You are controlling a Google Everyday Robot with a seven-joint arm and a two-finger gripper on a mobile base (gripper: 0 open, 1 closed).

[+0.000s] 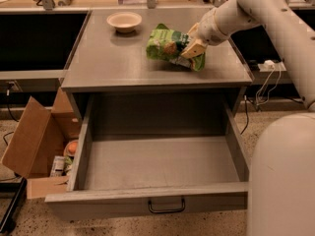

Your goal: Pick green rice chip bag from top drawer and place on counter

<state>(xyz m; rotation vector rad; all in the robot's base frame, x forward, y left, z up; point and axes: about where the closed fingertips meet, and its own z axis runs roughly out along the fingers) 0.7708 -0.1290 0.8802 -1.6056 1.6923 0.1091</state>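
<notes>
The green rice chip bag lies on the grey counter, right of its middle. My gripper comes in from the upper right on a white arm and is opening at the bag's right end, low over the counter. The top drawer is pulled fully out below the counter, and its grey inside shows nothing in it. Its dark wire handle is on the front panel.
A small beige bowl stands on the counter's back left. An open brown cardboard box with items inside sits on the floor left of the drawer. My white upper arm fills the lower right. Cables hang at the right.
</notes>
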